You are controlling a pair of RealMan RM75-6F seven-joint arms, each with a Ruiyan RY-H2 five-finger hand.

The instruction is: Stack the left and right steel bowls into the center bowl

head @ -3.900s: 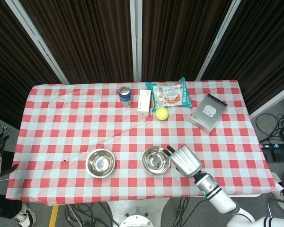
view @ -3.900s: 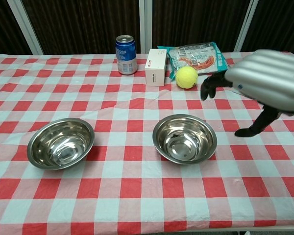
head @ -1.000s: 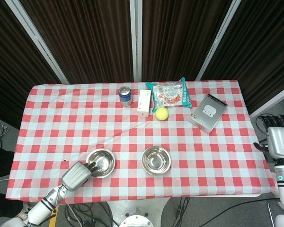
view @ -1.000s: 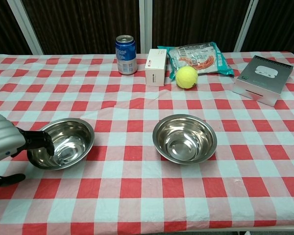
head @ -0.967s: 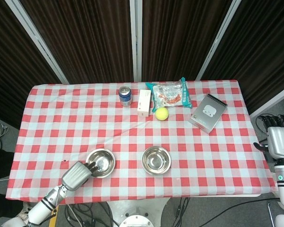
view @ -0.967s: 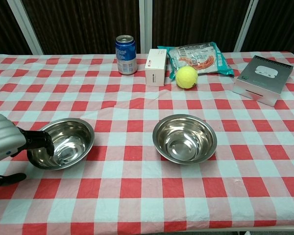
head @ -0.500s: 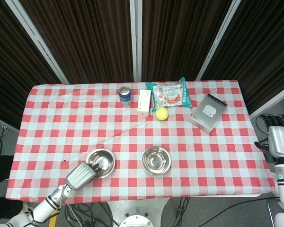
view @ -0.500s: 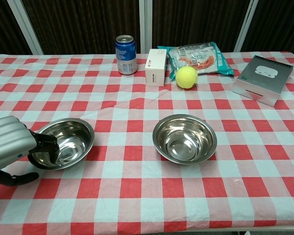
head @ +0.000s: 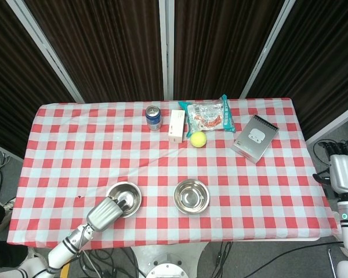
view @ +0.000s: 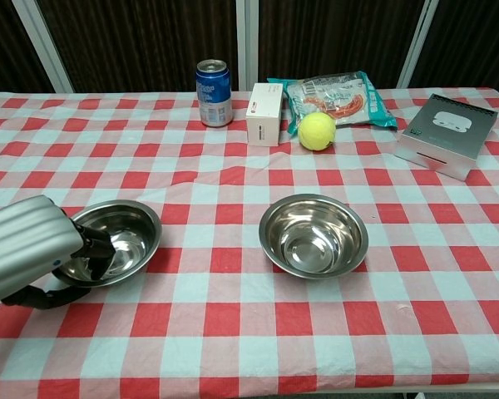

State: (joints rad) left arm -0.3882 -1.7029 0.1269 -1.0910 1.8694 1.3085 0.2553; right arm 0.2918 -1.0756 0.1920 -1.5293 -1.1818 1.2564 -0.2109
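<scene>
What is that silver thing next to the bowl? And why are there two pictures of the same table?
The ribbed silver thing is the robot's left hand. Its dark fingers reach over the rim into the left shiny steel bowl, as if to take hold; I cannot tell if it grips yet. The robot's right hand waits off the table's right edge.

One picture looks down from the robot's head, the other looks forward from its chest.

On the red-and-white checked tablecloth there is a second steel bowl in the middle, a blue drinks can, a small white box, a yellow tennis ball, a teal-edged clear snack packet and a flat silver box.
</scene>
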